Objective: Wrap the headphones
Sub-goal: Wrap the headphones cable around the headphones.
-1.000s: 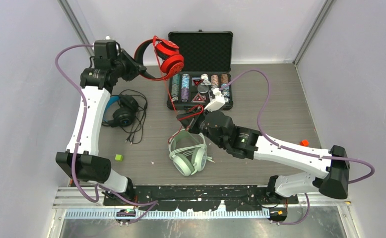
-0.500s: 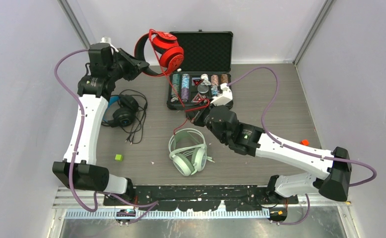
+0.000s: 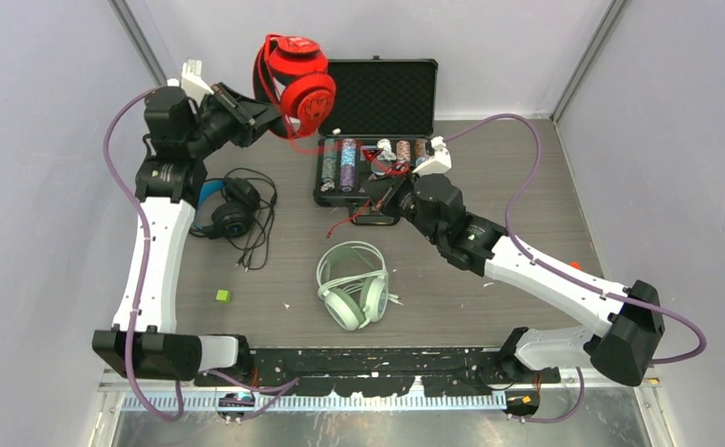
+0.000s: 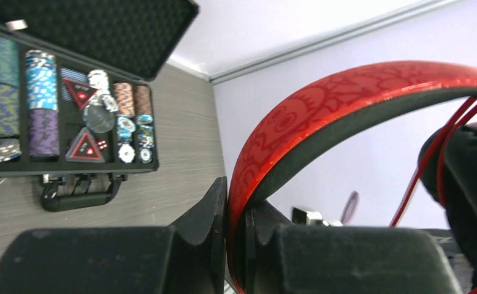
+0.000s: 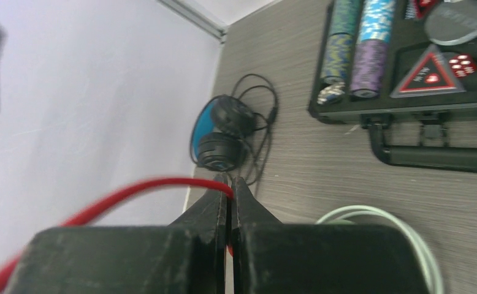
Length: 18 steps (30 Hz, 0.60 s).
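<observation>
Red headphones held aloft, near back wall

No legible word, brand or number was found in any view.

- Red-edged triangular plaques in open case: small mark was seen at centre of each, too blurred to be read.
- Red dice, at 3 o'clock of nearer plaque: white pips were made out, count not resolved.
- Round clear disc, at 12 o'clock of dice: no lettering was resolved.
- Headband of red headphones: repeating darker-red figure pattern was noted, no letters.
</observation>
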### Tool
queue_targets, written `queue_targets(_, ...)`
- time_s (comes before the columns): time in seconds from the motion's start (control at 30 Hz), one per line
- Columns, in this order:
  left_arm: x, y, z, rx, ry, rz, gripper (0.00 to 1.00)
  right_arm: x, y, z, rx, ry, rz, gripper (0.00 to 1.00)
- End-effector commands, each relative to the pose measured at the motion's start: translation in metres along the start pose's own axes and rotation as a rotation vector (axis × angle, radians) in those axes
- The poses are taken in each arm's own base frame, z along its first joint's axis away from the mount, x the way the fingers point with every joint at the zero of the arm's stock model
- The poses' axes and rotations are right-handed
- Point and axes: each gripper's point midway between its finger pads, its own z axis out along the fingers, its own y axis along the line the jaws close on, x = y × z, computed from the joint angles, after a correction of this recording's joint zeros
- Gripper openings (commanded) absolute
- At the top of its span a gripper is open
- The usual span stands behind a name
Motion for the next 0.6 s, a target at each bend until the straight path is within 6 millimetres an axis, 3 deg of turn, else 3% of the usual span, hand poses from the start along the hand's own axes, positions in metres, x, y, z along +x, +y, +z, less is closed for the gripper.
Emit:
queue_targets(0.0,0.009,-0.068,-0.043,0.268,0.007,0.092,0.00,-0.010,-0.009,0.002,-0.011,0.006,-0.039,0.00)
queue_targets(0.2,0.019,-0.069,-0.046,0.319,0.044,0.102,0.00,-0.008,-0.019,0.013,0.006,0.031,-0.056,0.00)
queue_targets(0.57,0.010,-0.099,-0.057,0.412,0.020,0.098,0.00,0.012,-0.088,0.021,0.157,0.059,-0.036,0.00)
